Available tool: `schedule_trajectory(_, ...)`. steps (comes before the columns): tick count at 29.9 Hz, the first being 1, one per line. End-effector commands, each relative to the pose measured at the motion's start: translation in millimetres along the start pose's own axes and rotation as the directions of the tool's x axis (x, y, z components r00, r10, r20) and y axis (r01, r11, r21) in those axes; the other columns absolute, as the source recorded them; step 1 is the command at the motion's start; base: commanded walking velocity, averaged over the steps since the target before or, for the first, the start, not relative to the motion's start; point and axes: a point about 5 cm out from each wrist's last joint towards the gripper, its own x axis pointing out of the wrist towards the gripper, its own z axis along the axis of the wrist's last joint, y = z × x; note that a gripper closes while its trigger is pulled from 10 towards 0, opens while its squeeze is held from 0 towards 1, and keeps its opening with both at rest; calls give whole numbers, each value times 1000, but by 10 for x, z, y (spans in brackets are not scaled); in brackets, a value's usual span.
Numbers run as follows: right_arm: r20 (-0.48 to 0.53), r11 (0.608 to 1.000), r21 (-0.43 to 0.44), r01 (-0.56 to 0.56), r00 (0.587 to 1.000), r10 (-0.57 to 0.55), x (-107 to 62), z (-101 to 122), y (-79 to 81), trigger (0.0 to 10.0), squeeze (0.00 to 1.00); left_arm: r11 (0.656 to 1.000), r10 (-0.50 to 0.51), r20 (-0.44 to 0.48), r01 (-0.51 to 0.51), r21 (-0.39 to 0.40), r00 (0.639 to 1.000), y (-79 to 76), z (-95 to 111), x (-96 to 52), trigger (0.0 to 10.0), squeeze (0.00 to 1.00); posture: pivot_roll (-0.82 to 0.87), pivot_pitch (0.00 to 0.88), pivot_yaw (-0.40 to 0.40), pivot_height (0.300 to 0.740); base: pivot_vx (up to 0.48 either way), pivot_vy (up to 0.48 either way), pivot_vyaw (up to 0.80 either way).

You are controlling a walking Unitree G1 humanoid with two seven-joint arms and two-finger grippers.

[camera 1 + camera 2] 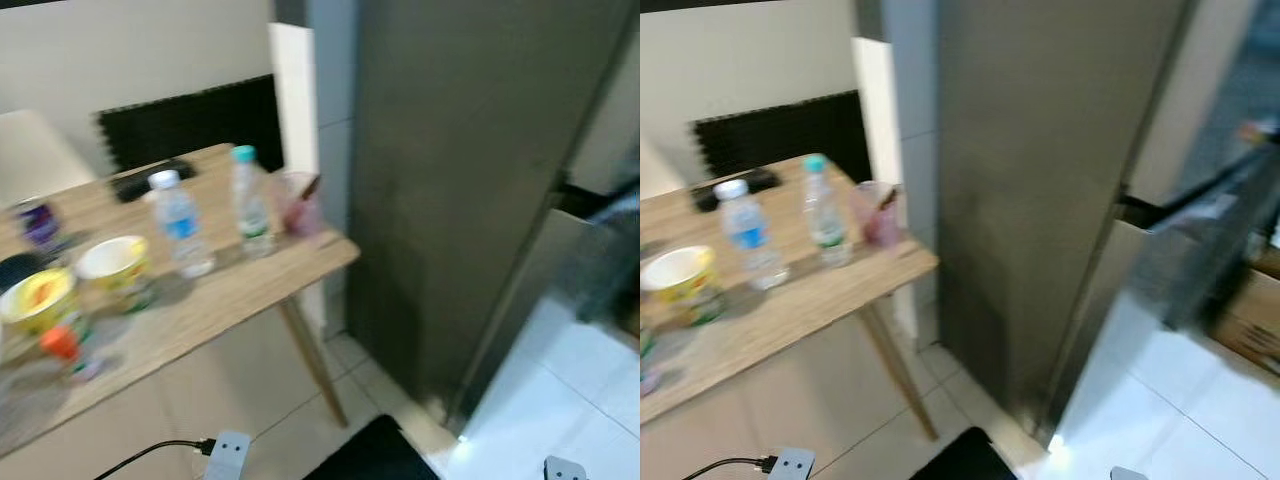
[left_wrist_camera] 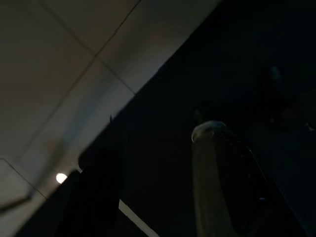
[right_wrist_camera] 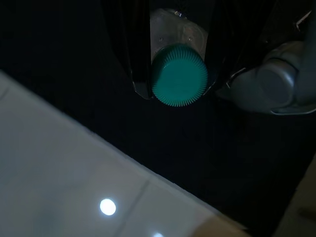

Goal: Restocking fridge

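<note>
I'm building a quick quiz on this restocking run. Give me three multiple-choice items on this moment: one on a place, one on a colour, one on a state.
1. Where do the two upright water bottles stand?
A. on the wooden table
B. on the floor
C. inside the fridge

2. What colour is the cap of the bottle between the right end effector's fingers?
A. red
B. teal green
C. white

3. How is the right end effector?
A. open, nothing in it
B. shut on a bowl
C. shut on a bottle

Answers:
1 A, both bottles stand on the wooden table.
2 B, the cap is teal green.
3 C, the right end effector clamps the bottle.
</note>
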Motion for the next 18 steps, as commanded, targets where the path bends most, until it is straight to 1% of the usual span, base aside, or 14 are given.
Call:
schedule_trajectory(1,-10,1000,-28,-6,1000,6,1,-12,23,10000,0,999,52,-10,-52,-4,999,141,-12,-12,10000,0,-33,0,17,740,0,0,-800)
schedule_trajectory(5,-12,999,-37,-8,1000,7,1,-17,28,10000,0,998,66,-12,-66,-8,998,172,-17,-15,10000,0,-33,0,18,740,0,0,-800)
schedule_trajectory(7,-15,998,-56,-13,1000,12,1,-24,35,10000,0,996,81,-14,-82,-38,997,206,-18,-19,10000,0,-34,0,20,740,0,0,-800)
schedule_trajectory(8,-15,998,-56,-13,1000,12,1,-24,35,10000,0,996,81,-14,-82,-38,997,206,-18,-19,10000,0,-34,0,20,740,0,0,-800)
schedule_trajectory(10,-18,996,-82,-17,1000,16,1,-28,41,10000,0,993,93,-12,-94,-78,996,234,-8,-21,10000,0,-35,0,19,740,0,0,-800)
schedule_trajectory(13,-20,995,-101,-21,1000,19,1,-29,47,10000,0,990,99,-8,-99,-97,995,247,9,-21,10000,0,-35,0,19,740,0,0,-800)
schedule_trajectory(15,-22,991,-132,-29,999,26,2,-30,61,10000,0,990,101,-4,-101,-103,995,254,23,-20,10000,0,-35,0,18,740,0,0,-800)
schedule_trajectory(18,-24,988,-153,-34,999,31,3,-29,71,10000,0,989,102,-3,-102,-106,995,258,29,-20,10000,0,-35,0,20,740,0,0,-800)
